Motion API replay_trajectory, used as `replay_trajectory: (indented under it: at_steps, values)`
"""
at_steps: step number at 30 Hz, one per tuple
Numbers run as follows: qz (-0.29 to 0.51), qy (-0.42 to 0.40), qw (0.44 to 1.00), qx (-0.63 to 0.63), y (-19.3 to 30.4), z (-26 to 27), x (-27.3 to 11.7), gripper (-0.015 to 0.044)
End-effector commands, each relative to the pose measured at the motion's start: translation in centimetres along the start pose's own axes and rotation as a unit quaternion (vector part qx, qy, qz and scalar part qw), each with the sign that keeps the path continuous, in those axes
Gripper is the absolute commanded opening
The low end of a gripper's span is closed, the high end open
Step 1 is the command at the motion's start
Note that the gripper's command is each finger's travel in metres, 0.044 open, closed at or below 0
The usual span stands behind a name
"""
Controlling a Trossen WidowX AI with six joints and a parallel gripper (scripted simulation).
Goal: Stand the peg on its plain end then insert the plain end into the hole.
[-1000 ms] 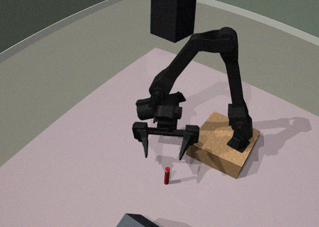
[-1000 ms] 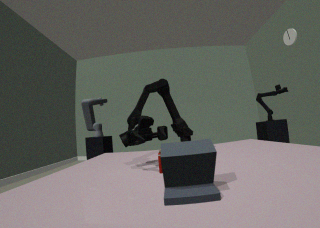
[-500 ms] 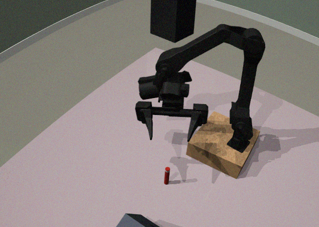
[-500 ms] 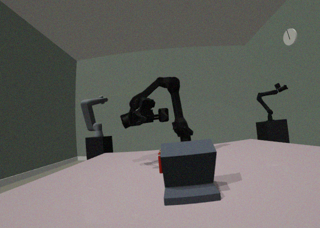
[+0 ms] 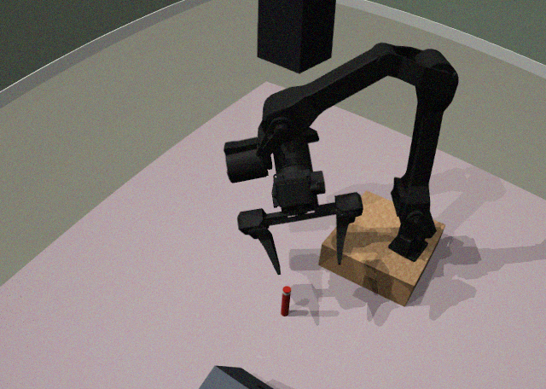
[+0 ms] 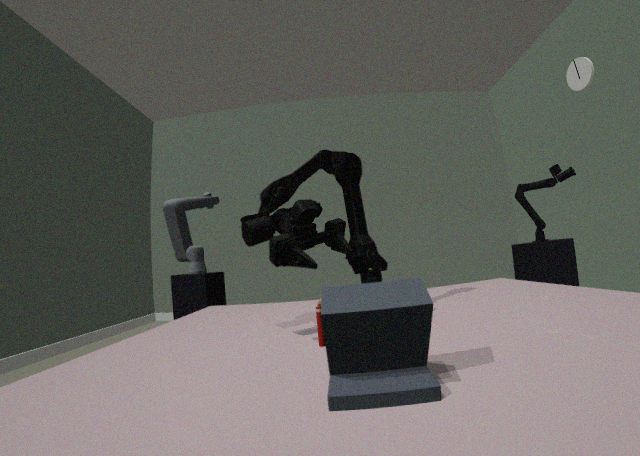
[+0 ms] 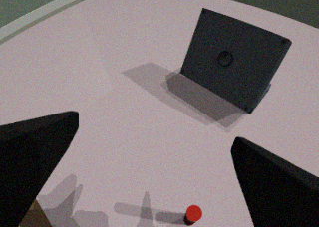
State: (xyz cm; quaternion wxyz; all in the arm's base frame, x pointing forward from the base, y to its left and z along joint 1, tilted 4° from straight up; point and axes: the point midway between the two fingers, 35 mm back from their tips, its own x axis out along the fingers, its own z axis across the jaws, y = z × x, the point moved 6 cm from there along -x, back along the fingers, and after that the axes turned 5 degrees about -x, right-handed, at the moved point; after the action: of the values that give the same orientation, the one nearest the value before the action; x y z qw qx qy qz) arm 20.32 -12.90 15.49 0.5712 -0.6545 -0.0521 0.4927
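The red peg (image 5: 285,304) (image 6: 320,329) (image 7: 193,213) stands upright on the table (image 5: 153,297), its white band near the top. In the exterior view the panel hides part of it. My gripper (image 5: 309,268) (image 6: 333,260) (image 7: 158,132) is wide open and empty. It hangs above the table, higher than the peg and on the robot's side of it, touching nothing. The dark sloped panel (image 5: 220,380) (image 6: 377,340) (image 7: 249,53) stands beyond the peg. Its hole (image 7: 225,58) shows as a dark ring in the face in the wrist view; nothing is in it.
A wooden block (image 5: 392,283) (image 7: 34,217) carries the arm's base, behind the peg. A black pedestal (image 5: 295,27) shows beyond the table in the top view. Two other arms on dark pedestals (image 6: 197,291) (image 6: 545,260) stand in the background, off the table.
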Motion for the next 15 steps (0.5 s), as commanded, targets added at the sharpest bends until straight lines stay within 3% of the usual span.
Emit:
replay_trajectory:
  at_steps: [1, 15]
  values:
    - [0.071, -0.018, 0.997, 0.007, -0.1, -0.2, 0.8, 0.0440]
    - [0.285, -0.015, 0.958, 0.027, -0.6, -0.9, 3.0, 0.0440]
